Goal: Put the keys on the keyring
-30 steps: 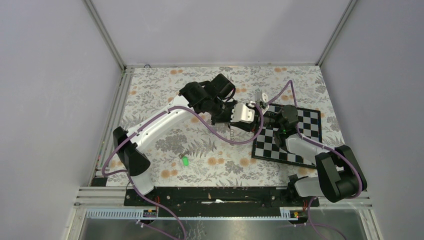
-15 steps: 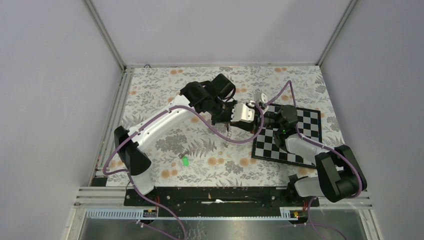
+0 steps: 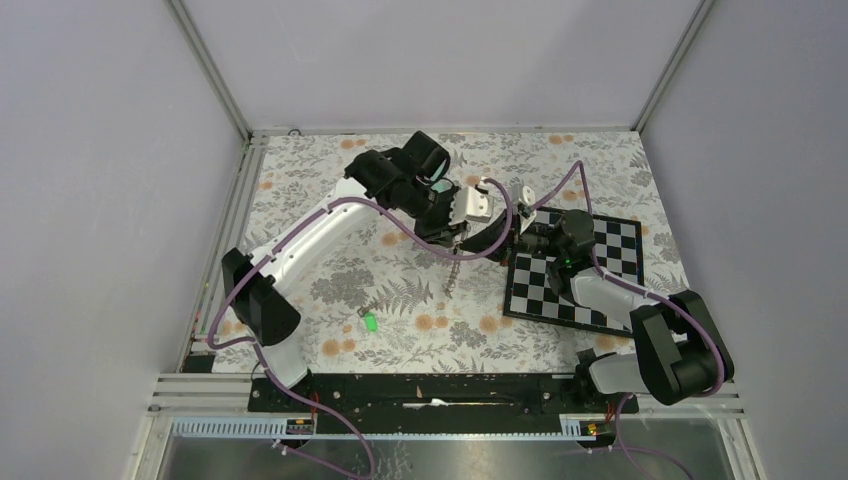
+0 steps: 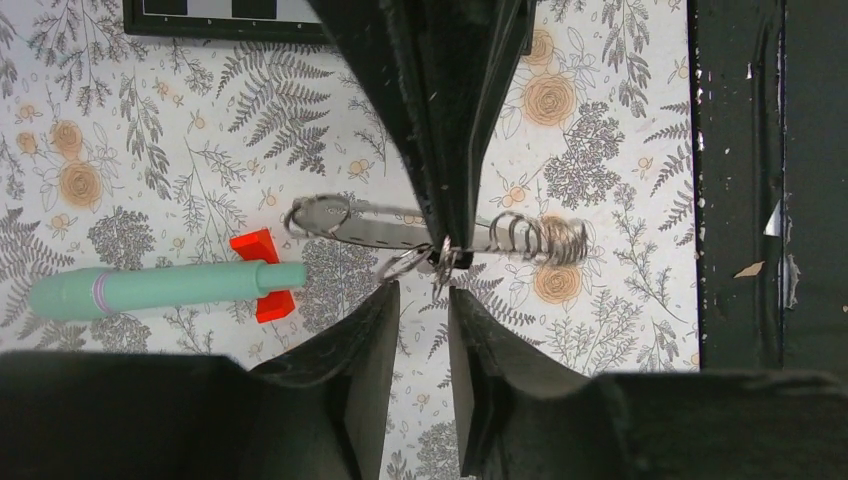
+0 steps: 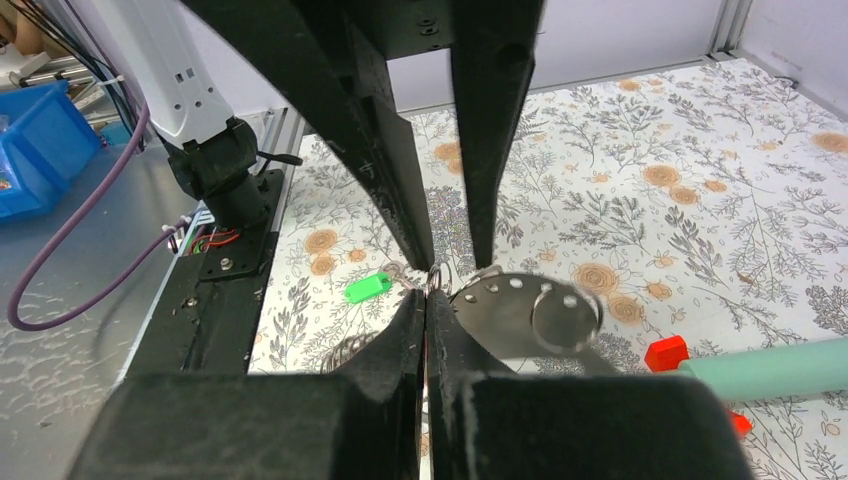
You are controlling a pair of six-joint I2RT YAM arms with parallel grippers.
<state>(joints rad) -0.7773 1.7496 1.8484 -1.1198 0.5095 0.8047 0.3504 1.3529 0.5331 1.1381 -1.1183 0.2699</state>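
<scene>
The keyring (image 4: pixel 385 233) is a flat grey strap with holes, wire rings and a coiled spring. My right gripper (image 5: pixel 427 300) is shut on one of its small rings and holds it above the table; the strap (image 5: pixel 515 305) hangs beside its fingers. In the top view the keyring (image 3: pixel 452 272) dangles below both grippers. My left gripper (image 4: pixel 420 292) is open, its tips just short of the ring, opposite the right fingers (image 4: pixel 440 150). The green-headed key (image 3: pixel 370 322) lies on the cloth, also in the right wrist view (image 5: pixel 367 288). I cannot make out the darker key.
A teal stick (image 4: pixel 160 290) with a red base (image 4: pixel 258 287) lies on the flowered cloth under the grippers. A chessboard (image 3: pixel 600 270) lies at the right. The black base rail (image 4: pixel 760 180) runs along the near edge.
My left gripper has opened, still close beside the right gripper. The keyring now hangs down in plain sight below them. The right arm has barely moved.
</scene>
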